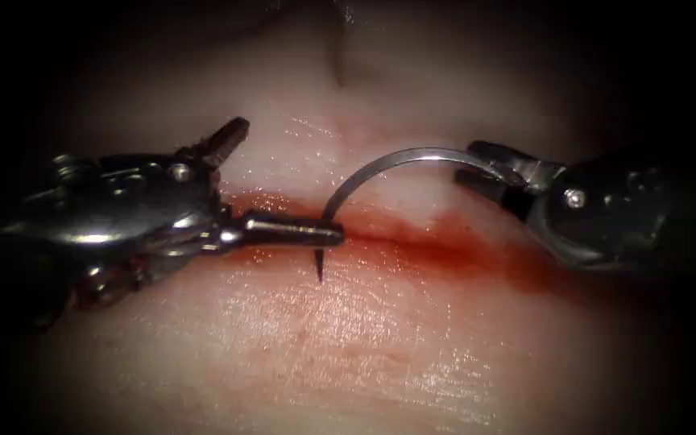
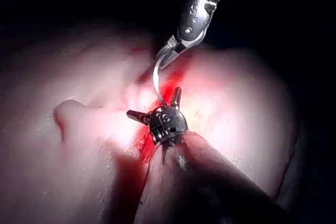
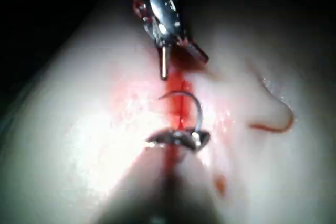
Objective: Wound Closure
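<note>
Gripping the needle [image 1: 396,157] near its blunt end, right tool [image 1: 489,169] with jaws closed on it, above the cut [image 1: 445,242] in the tissue [image 1: 348,338]. Needle arcing down across the cut, tip showing beside the lower jaw of the left tool [image 1: 283,181]. Left jaws spread wide, holding nothing, lower one lying along the red fluid [image 1: 477,258].

Endoscope view: lit centre, heavy dark falloff at all edges; glare on the wet tissue [image 1: 348,338] and on the left tool [image 1: 283,189]. Wrist views: harsh central light, black surrounds, soft focus, dark blurred shaft shadows.
</note>
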